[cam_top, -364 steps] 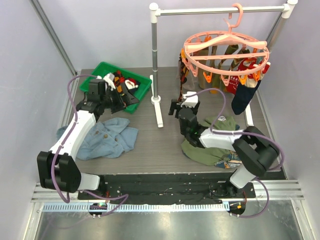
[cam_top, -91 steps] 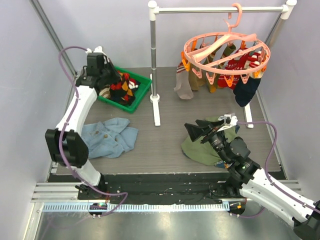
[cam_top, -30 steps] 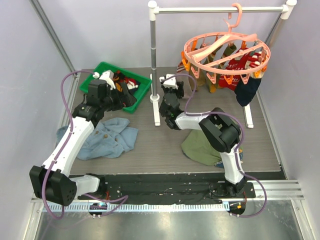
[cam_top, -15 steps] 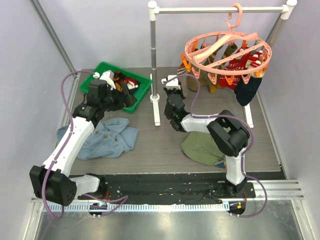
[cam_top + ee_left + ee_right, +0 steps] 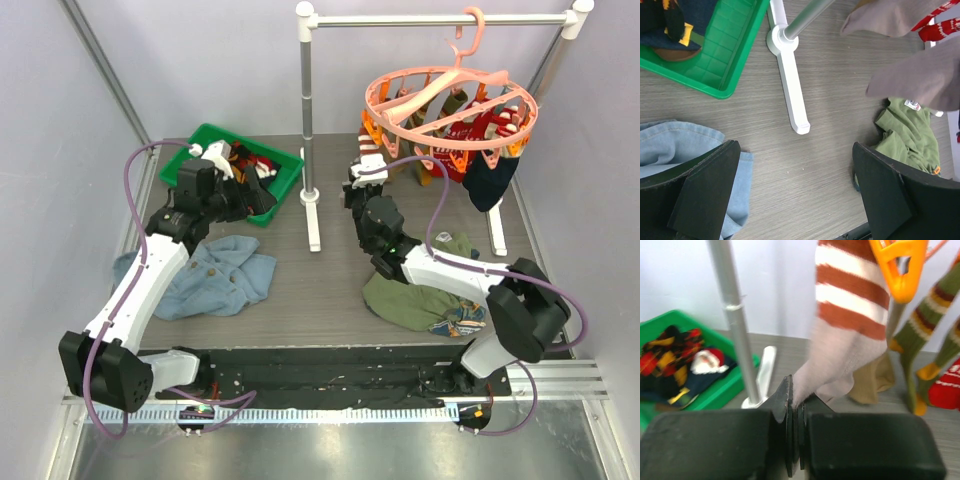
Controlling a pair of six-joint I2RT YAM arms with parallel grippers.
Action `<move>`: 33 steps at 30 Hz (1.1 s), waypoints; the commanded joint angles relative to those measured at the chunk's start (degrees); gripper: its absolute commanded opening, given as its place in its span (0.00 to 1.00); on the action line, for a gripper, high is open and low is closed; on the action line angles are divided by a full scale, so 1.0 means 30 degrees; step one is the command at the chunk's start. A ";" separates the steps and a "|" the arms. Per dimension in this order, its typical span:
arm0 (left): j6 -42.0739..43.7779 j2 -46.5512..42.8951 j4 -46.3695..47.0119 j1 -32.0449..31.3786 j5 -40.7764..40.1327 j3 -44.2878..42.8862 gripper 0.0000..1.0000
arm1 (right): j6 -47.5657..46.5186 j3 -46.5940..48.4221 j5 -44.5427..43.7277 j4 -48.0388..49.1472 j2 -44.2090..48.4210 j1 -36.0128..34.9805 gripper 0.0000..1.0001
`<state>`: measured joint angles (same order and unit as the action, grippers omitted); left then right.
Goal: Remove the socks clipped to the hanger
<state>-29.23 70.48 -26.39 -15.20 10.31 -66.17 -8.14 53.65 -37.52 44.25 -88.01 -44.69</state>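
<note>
The left arm [image 5: 140, 285] rises from its base and leans forward, wrist bent. The left tool [image 5: 252, 196] points right with its fingers [image 5: 705, 190] spread wide, holding nothing. The right arm [image 5: 450, 272] folds at the elbow and reaches up toward the back, and the right tool [image 5: 794, 407] tips upward, jaws pressed together on a striped sock [image 5: 840, 350].

Two white arms [image 5: 140, 285] with black joints trail looping purple cables [image 5: 124, 200].
</note>
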 commanded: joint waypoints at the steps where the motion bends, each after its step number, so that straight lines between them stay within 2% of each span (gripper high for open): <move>1: 0.0341 -0.0378 0.0713 -0.0118 0.0870 -0.1375 1.00 | 0.2419 -0.0801 0.3300 -0.1066 0.2087 -0.0134 0.01; 4: 0.0107 0.0091 0.0653 -0.0089 0.1455 -0.2342 1.00 | 0.3149 -0.1358 0.4679 -0.1332 0.3022 -0.0163 0.01; 17: -0.0275 0.2727 0.1004 -0.0703 0.2599 -0.6973 1.00 | 0.5086 -0.3585 0.4507 -0.1947 0.5690 -0.0221 0.01; 23: -0.0158 0.4717 0.1297 -0.2167 0.2251 -1.0484 0.98 | 0.5468 -0.4405 0.4624 -0.2327 0.6922 -0.0222 0.01; 33: 0.0019 0.8028 0.1708 -0.5095 0.0844 -1.4619 0.91 | 0.6170 -0.5284 0.5269 -0.2445 0.7744 -0.0221 0.01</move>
<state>-29.54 91.92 -24.14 -27.92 15.29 -104.81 8.93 38.50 -22.44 35.38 -66.24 -44.95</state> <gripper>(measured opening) 0.929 0.042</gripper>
